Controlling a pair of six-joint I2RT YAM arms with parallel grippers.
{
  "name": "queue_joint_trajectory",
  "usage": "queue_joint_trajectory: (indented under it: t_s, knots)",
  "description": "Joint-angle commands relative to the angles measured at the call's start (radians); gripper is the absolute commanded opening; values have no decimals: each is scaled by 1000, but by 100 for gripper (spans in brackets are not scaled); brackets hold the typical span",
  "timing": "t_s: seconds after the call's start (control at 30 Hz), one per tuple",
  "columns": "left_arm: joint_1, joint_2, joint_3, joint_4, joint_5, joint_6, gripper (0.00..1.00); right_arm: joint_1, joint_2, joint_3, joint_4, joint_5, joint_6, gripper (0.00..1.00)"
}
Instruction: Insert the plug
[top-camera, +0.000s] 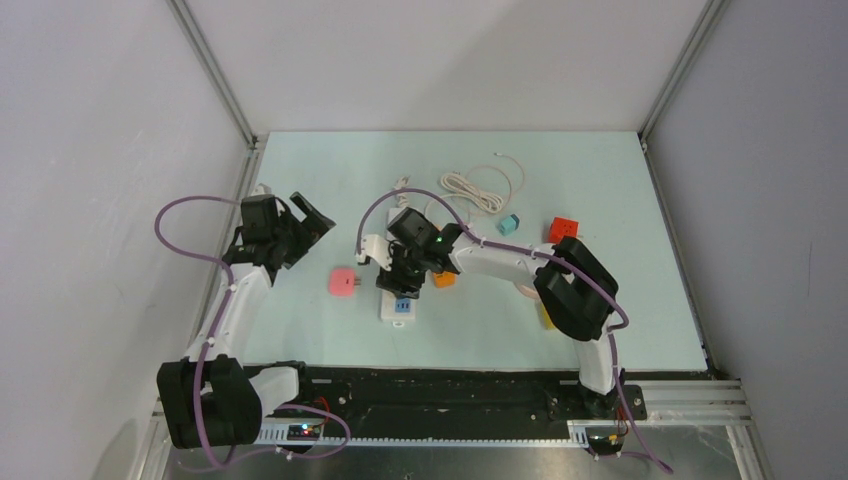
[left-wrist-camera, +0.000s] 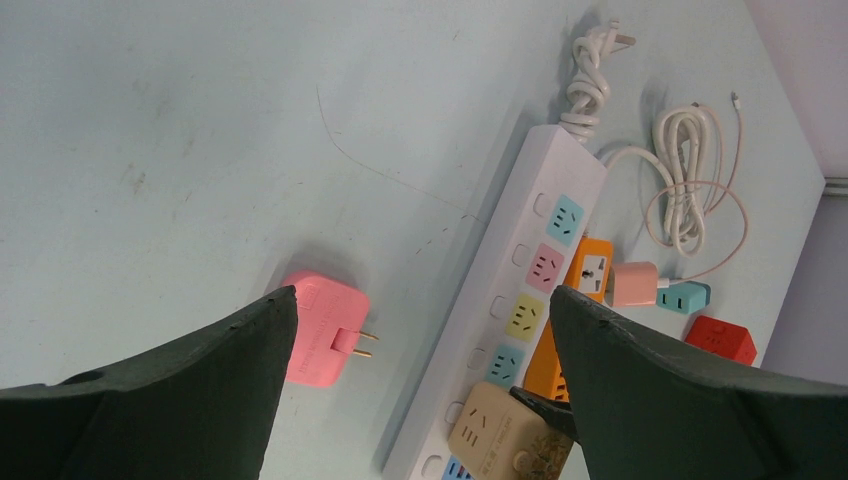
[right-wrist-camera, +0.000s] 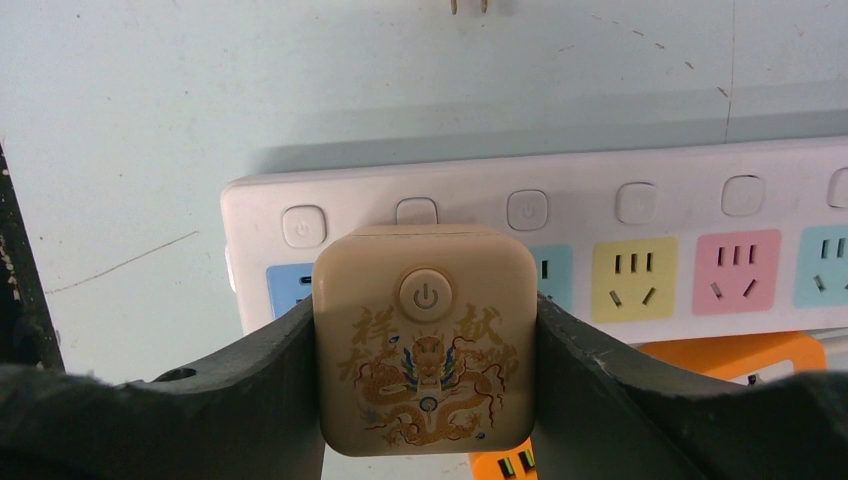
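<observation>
Beige plastic with a gold dragon, gilt Chinese characters too small to read surely, and a round button bearing a power symbol: that was the plug (right-wrist-camera: 425, 340), pinched at its two sides by the right gripper (right-wrist-camera: 425, 375). It sat over the white power strip (right-wrist-camera: 640, 200) near the strip's end closest to the near table edge, covering a socket between a blue one and a teal one. Whether its prongs were seated could not be told.

Only the right wrist view showed the print clearly. From the top view the plug was hidden under the gripper, and the strip appeared to lie mid-table, pointing from near edge to far edge.

The left gripper (left-wrist-camera: 420, 300) hung toward the left table edge with fingers spread wide and nothing between them. Its camera showed a pink plug (left-wrist-camera: 322, 328) lying on its side left of the strip, prongs toward it. Right of the strip it showed an orange adapter (left-wrist-camera: 590, 270), a teal cube (left-wrist-camera: 685, 296), a red block (left-wrist-camera: 722, 338) and a coiled white cable (left-wrist-camera: 685, 170).
</observation>
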Motion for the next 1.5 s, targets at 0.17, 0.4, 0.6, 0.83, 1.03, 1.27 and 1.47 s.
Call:
queue_joint_trajectory:
  t_s: [0.17, 0.4, 0.6, 0.83, 1.03, 1.27, 1.47]
  knots:
    - [12, -25, -13, 3, 9, 4, 99, -8, 126, -165, 27, 7, 88, 0]
    - [13, -39, -20, 1, 11, -4, 100, -14, 41, -253, 145, 29, 152, 0]
    - [12, -44, -25, 1, 13, -10, 100, -37, -62, -289, 237, 8, 222, 0]
    - [13, -53, -30, 1, 13, -10, 100, -44, -120, -294, 300, -2, 291, 15]
    - [11, -50, -26, 2, 11, -7, 100, -40, -195, -278, 360, 14, 332, 67]
    - [13, -41, -16, 1, 8, -4, 100, -38, -217, -186, 268, 12, 344, 86]
    - [13, -30, -11, 2, 4, -1, 100, -31, -189, -128, 182, 17, 314, 85]
